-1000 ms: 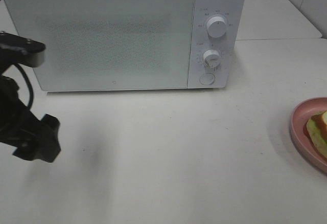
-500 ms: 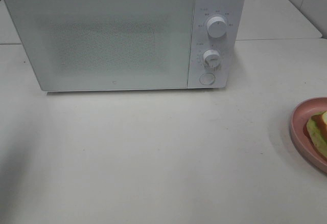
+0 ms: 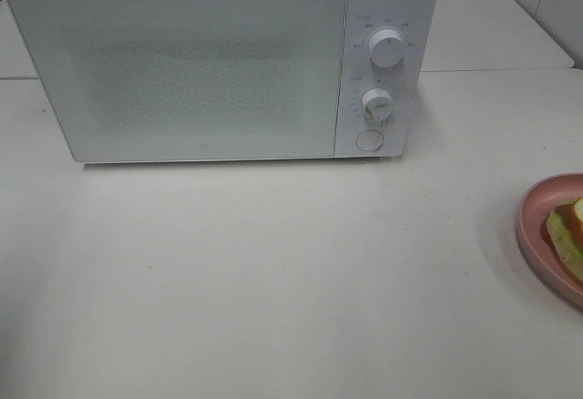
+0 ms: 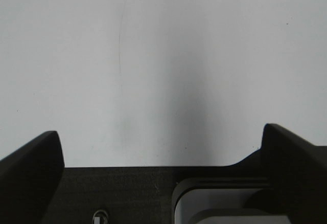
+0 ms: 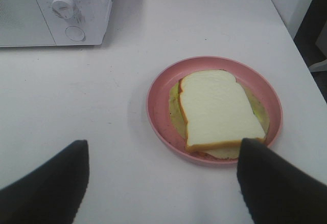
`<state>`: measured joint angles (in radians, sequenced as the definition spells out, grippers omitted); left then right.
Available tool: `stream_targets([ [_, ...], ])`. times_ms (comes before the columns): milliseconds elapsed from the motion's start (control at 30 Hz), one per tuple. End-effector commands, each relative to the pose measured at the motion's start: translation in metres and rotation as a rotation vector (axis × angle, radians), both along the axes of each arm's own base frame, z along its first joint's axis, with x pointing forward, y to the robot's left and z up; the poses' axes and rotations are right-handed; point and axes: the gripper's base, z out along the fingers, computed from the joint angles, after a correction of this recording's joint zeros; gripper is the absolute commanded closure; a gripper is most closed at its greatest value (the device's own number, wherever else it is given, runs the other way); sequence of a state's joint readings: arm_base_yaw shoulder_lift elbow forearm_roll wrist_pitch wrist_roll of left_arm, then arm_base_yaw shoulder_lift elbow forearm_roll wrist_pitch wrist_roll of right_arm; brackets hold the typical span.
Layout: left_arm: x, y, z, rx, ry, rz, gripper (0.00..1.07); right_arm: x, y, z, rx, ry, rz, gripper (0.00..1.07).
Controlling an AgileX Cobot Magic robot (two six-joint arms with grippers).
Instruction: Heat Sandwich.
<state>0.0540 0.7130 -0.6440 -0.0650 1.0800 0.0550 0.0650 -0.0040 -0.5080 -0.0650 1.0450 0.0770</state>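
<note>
The sandwich (image 5: 217, 109), a white bread slice over light green and orange layers, lies on a round pink plate (image 5: 162, 81). In the high view the sandwich (image 3: 567, 235) and its plate (image 3: 537, 208) are cut off by the right edge. My right gripper (image 5: 163, 178) is open and empty, hovering just short of the plate, apart from it. Over bare white table, my left gripper (image 4: 163, 152) is open wide with nothing between its fingers. Neither arm shows in the high view.
A white microwave (image 3: 200, 62) stands at the back with its door shut; two knobs (image 3: 386, 49) and a round button (image 3: 368, 140) sit on its right panel. The right wrist view catches the microwave's corner (image 5: 56, 9). The table's right edge (image 5: 286, 24) lies beyond the plate.
One second ago the left arm stood at the left edge of the high view. It has since withdrawn out of that view. Plate, sandwich and microwave have not moved.
</note>
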Motion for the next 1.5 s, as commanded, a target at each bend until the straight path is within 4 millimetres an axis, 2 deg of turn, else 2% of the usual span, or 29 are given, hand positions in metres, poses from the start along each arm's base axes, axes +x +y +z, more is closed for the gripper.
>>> stream_targets([
  [33,-0.019,-0.001,-0.002,0.007,-0.086,0.002,0.07,-0.004,0.000,0.000,0.003,-0.036,-0.004,0.31],
  [67,-0.029,-0.001,-0.003,0.010,-0.130,0.002,0.07,-0.004,0.000,0.000,0.003,-0.036,-0.004,0.31],
  [200,-0.043,-0.002,-0.001,0.018,-0.205,0.001,0.07,-0.004,0.000,0.000,0.003,-0.036,-0.004,0.31],
  [300,-0.063,-0.003,-0.004,0.024,-0.289,0.002,0.07,-0.004,0.000,0.000,0.003,-0.036,-0.004,0.31],
  [400,-0.071,-0.003,-0.009,0.034,-0.361,0.003,0.07,-0.004,0.000,0.000,0.003,-0.036,-0.004,0.31],
  [800,-0.113,-0.005,-0.007,0.049,-0.629,0.005,0.07,-0.004,0.000,0.000,0.003,-0.036,-0.004,0.31],
  [1500,-0.114,-0.005,-0.007,0.044,-0.636,0.004,0.07,-0.003,0.000,0.000,0.003,-0.032,-0.004,0.31],
])
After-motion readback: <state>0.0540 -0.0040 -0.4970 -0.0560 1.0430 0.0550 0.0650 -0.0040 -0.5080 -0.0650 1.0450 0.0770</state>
